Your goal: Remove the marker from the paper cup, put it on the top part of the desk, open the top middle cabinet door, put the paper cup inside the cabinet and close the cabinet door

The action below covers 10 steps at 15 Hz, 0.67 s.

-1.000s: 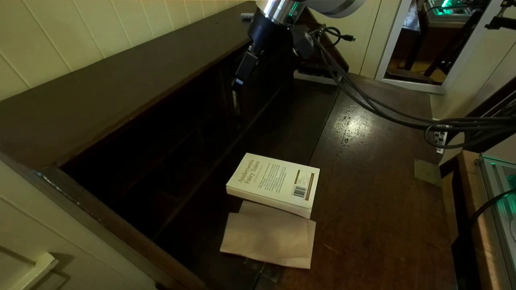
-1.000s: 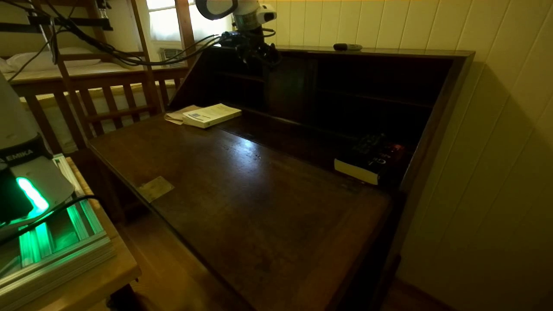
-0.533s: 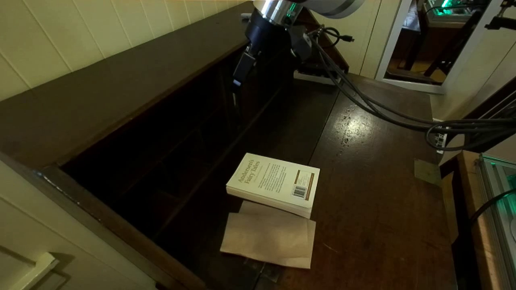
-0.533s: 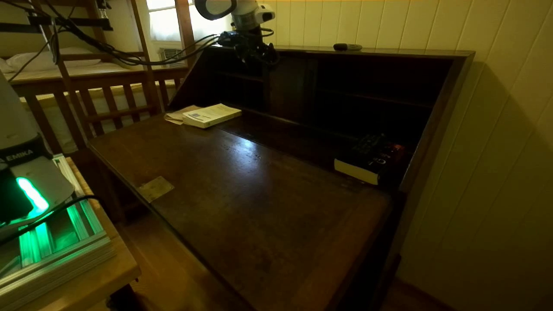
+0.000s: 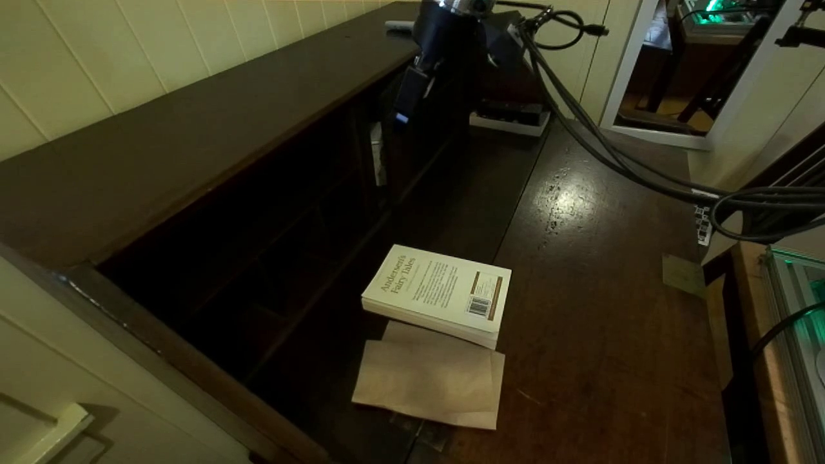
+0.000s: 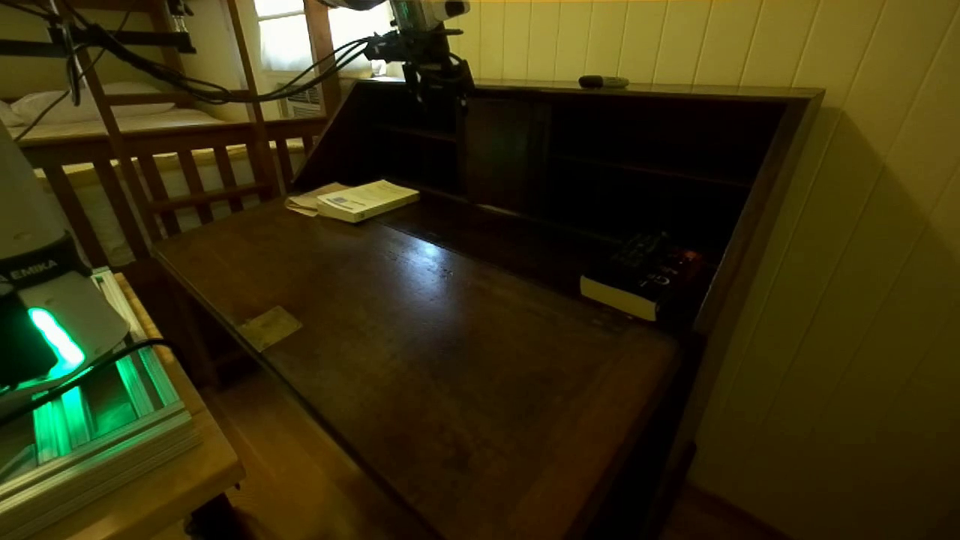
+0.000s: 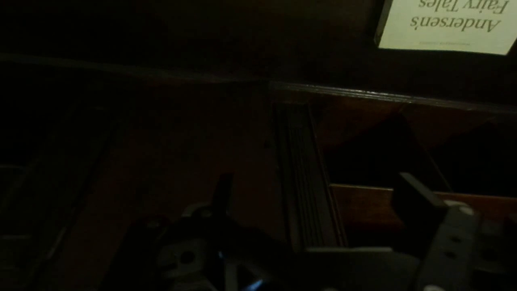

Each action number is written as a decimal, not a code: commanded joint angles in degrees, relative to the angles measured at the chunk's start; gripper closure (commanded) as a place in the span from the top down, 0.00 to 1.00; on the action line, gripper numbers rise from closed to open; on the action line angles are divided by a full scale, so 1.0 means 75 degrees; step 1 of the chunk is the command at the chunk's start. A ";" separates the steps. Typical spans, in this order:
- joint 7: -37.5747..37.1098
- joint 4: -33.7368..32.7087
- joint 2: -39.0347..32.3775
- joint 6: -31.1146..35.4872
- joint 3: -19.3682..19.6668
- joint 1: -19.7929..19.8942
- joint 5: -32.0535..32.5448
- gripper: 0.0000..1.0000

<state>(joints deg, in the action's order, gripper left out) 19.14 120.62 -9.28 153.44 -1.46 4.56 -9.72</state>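
My gripper [image 7: 317, 194] is open and empty in the wrist view, its fingers spread in front of the fluted post beside the middle cabinet door [image 7: 194, 149]. The door, a dark flat panel, also shows in an exterior view [image 6: 499, 146] and looks ajar. In both exterior views the gripper [image 5: 409, 106] [image 6: 446, 94] hangs in front of the upper cabinet area, apart from the door. The marker [image 6: 604, 81] lies on the top part of the desk [image 6: 697, 91]; it also shows in an exterior view [image 5: 398, 26], partly behind the arm. The paper cup is out of view.
A white book [image 5: 441, 290] and brown paper [image 5: 428, 380] lie on the desk. A thick black book [image 6: 641, 277] lies at the desk's other end. Open shelves flank the door. A pale strip [image 5: 378, 154] shows by the door; I cannot tell what it is. Cables hang from the arm.
My gripper has drawn away from the cabinet front and risen a little, mostly in the last half second. More of the pale strip by the door shows now. The marker and books have not moved.
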 commanded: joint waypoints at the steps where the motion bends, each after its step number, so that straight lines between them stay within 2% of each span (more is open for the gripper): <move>1: -0.1601 0.0517 0.0814 -0.0714 0.0436 -0.0271 0.1470 1.00; 5: -0.2367 0.0727 0.1394 -0.1498 0.0418 -0.0267 0.2042 1.00; 10: -0.2403 0.1127 0.2099 -0.1846 0.0333 -0.0261 0.1928 1.00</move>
<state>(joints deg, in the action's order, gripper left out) 2.92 125.66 1.86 141.15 0.91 3.21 3.56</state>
